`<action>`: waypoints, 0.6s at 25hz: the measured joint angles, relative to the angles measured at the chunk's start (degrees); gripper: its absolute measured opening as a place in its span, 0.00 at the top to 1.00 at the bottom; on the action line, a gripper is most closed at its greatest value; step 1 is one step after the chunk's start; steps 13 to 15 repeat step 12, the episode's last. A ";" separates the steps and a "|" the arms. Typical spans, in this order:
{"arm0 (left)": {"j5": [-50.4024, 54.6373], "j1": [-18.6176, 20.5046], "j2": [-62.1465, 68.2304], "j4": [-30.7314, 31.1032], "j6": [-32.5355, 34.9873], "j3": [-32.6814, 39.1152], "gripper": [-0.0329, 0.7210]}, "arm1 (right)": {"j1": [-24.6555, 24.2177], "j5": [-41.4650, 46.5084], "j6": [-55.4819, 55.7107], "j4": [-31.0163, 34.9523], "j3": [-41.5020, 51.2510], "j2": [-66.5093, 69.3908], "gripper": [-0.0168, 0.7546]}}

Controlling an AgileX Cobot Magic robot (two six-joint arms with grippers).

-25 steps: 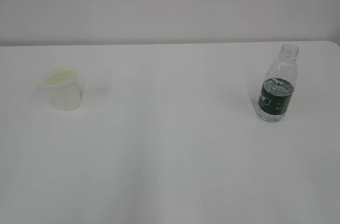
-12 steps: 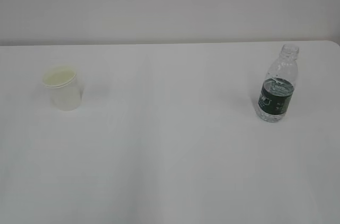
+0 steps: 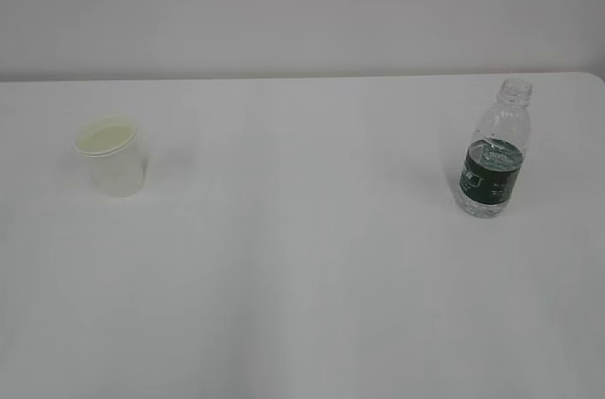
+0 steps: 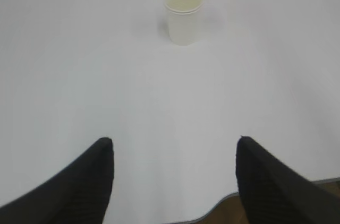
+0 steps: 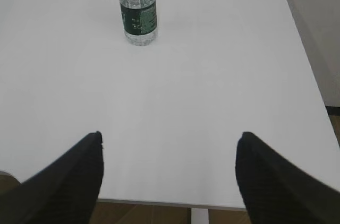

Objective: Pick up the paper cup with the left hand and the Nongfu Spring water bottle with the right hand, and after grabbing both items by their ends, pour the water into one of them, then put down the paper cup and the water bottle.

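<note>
A small cream paper cup [image 3: 112,161] stands upright at left; well apart, a clear, uncapped, green-labelled plastic bottle [image 3: 493,153] stands upright, part-filled with water [image 3: 489,193].

1. The dark green label band [image 5: 138,18] on the water bottle [image 3: 493,158] carried pale print, too small and blurred to read.
2. The paper cup [image 4: 184,15] bore no print.

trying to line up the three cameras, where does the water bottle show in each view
Exterior view: the Nongfu Spring water bottle stands upright at the right, on the white table.
Left wrist view: not in it; only the paper cup shows, top centre.
Right wrist view: bottle upper left of centre, its top cut off by the frame edge, beyond the open right hand.
Shared landmark: the white table, in all three.
</note>
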 joint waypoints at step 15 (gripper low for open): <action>0.00 0.27 0.00 0.00 0.00 0.00 0.27 | 0.00 0.00 0.00 0.00 0.00 0.00 0.21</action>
